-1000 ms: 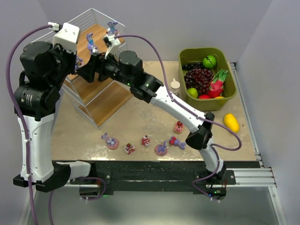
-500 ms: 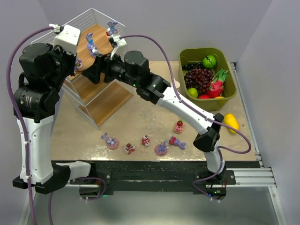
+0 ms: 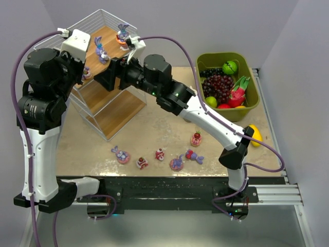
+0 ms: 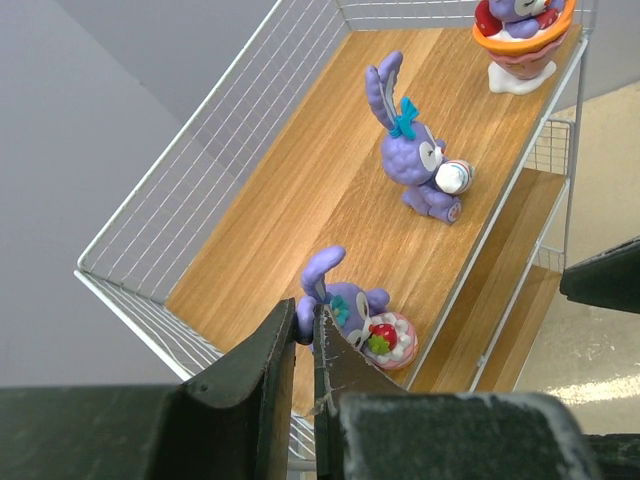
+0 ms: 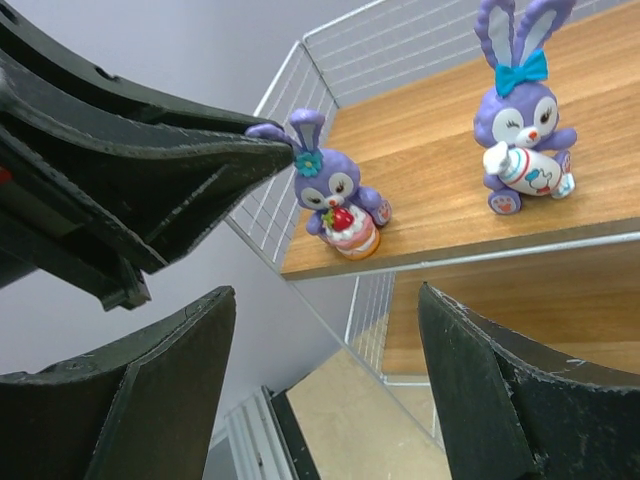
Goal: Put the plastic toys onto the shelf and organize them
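Broadly, the shelf (image 3: 121,110) fills the ten o'clock corner of the table (image 3: 154,128), and both arms reach up to its top board. The right gripper (image 5: 325,290) hangs just off that board's front edge, at about four o'clock from the left one in the top view, its fingers spread wide with nothing between them. The left gripper (image 4: 305,312) sits at the board's near end with its fingers drawn almost together; they appear clamped on one ear of the cake bunny (image 4: 362,322). That figurine stands at the board's front lip, at three o'clock from the fingertips in the left wrist view, its long axis running eleven to five. Two more toys share the board: the egg bunny (image 4: 418,165) mid-board and the cup bunny (image 4: 520,30) at the far end. Six loose toys (image 3: 160,154) lie in a row at six o'clock on the table, well apart from both grippers. Letting go probably calls for a straight pull-back along the ear, toward seven o'clock, since a sideways tug could tip the bunny over the lip. The empty right gripper seems better placed for the loose row.
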{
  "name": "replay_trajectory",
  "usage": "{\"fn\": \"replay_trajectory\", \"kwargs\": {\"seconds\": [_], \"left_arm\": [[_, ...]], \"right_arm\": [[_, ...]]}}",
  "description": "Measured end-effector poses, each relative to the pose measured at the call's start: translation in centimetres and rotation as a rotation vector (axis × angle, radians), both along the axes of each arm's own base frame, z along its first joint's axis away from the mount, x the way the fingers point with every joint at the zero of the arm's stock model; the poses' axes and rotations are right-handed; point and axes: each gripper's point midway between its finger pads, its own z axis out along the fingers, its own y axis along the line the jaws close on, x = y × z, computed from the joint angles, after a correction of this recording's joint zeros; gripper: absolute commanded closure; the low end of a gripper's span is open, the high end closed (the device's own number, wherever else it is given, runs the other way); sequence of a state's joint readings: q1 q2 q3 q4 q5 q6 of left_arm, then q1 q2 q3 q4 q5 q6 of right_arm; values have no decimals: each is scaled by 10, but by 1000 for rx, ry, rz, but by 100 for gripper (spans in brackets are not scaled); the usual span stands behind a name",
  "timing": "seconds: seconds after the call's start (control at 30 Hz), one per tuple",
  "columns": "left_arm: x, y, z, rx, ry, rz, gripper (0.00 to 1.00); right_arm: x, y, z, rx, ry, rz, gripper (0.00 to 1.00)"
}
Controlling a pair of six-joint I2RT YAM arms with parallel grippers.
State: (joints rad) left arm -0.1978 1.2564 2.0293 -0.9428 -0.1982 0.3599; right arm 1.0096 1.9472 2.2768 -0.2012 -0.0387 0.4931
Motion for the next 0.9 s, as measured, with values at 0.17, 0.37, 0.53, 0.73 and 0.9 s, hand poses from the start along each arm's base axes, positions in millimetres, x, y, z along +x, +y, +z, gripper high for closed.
{"fn": "replay_trajectory", "kwargs": {"seconds": [0.17,0.37,0.53,0.73,0.9], "left_arm": [[1,2,-1,3,1,14,100],[1,3,-1,3,-3,20,98],[2,4,-2,3,-3,22,77],[3,3,-5,5,12,22,62],[7,2,-9,7,27,18,52]], "right_arm": [[4,2,-20,-40,20,-7,23],[5,4,-32,-65,35,-7,23],[8,2,-34,-68,36,-12,23],[14,-1,-36,-71,40,-19,23],[18,-2,-40,-76,44,-25,23]]}}
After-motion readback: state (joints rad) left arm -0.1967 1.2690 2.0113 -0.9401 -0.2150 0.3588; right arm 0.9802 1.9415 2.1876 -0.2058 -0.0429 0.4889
